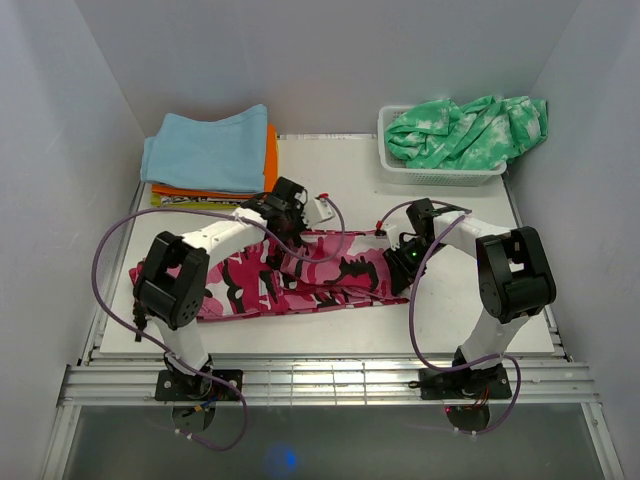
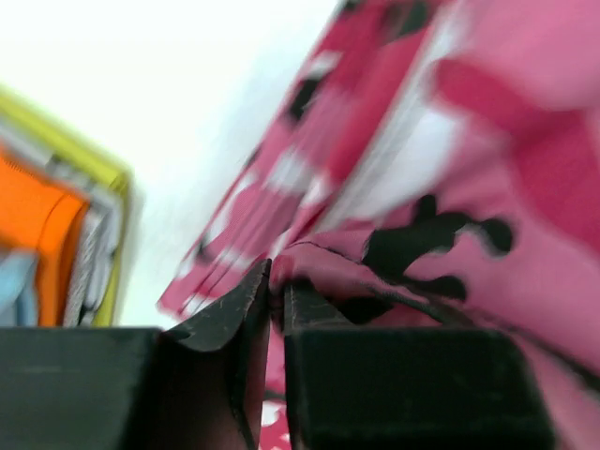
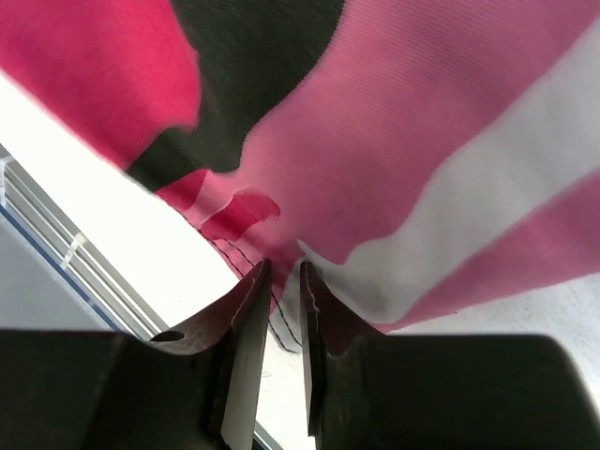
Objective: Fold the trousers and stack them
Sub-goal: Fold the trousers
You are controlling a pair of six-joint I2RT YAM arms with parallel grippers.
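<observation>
Pink camouflage cloth: the trousers (image 1: pixel 300 275) lie flattened across the middle of the table (image 1: pixel 480 320), running from left of centre to right of centre in the top view, between the two arms.
Weave: fine ribbed fabric, matte. The right wrist view shows a stitched hem. Blotches are hot pink, pale pink, white and black.
Handling: judged soft, limp and light. They should sag from any pinch. Not slippery, not fragile. A broad piece, so it wants two holds.
Where to hold: hems and outer corners, where doubled layers give the jaws something to bite. Both holds should sit along one edge so the fold carries over evenly.
Left jaws: drawn almost together, nipping a raised fold at the upper edge of the trousers, near mid-frame in the top view.
Right jaws: only a narrow gap, with the stitched edge caught between them at the right end of the trousers.
Folded pile (image 1: pixel 210 150): flat squares at upper left, light blue over orange over yellow.
Basket (image 1: pixel 440 172): white slatted plastic at upper right, heaped with a crumpled green-and-white garment (image 1: pixel 465 130).
Table surface: white, smooth, hard.
</observation>
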